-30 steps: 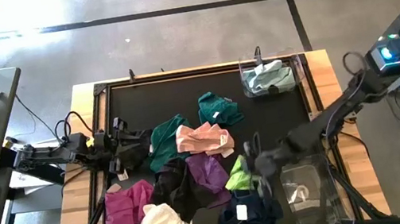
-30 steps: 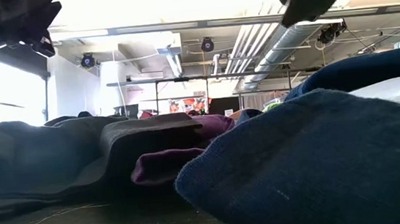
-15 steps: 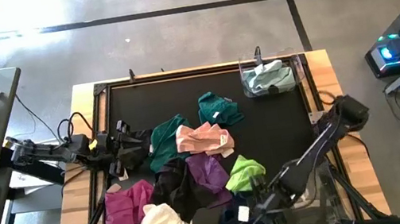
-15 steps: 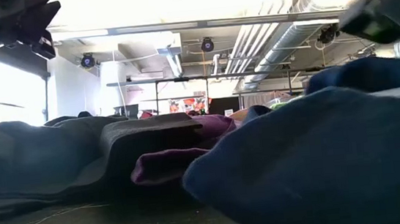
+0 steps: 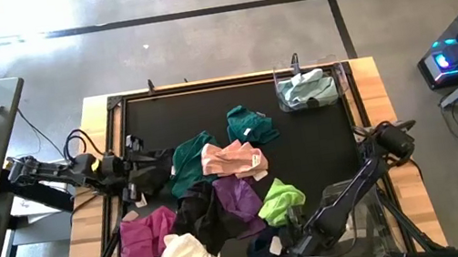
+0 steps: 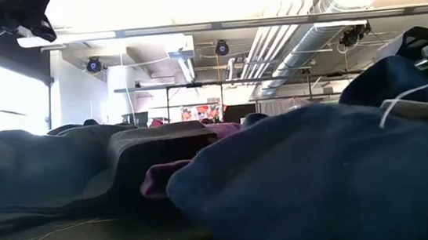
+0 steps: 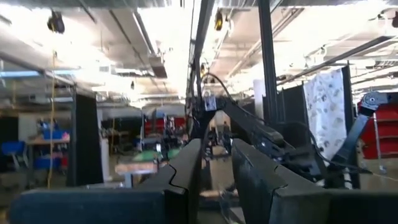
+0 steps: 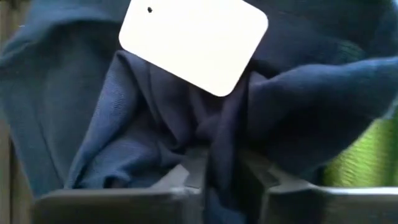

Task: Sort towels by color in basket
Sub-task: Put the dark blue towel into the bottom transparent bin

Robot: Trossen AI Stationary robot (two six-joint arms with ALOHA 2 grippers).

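Right gripper (image 5: 292, 246) down on the navy towel (image 5: 271, 249), which lies at the near edge of the table (image 5: 324, 146), just beside the lime towel (image 5: 279, 200) on its near side. The wrist view shows a ridge of navy cloth (image 8: 214, 155) standing between the two fingers (image 8: 180, 180), jaws pinched on it; white tag (image 8: 193, 43) lies just beyond the pinch. Towel sits directly under the gripper, bunched, no clear long axis (folds run roughly away from the fingers). Clear basket (image 5: 360, 228) lies just to the right of the navy towel, so the carry would be short and sideways. Left gripper (image 5: 135, 162) waits well apart, left of the teal towel (image 5: 189, 158), fingers (image 7: 186, 174) partly parted around nothing. Right arm is plainly the nearer.
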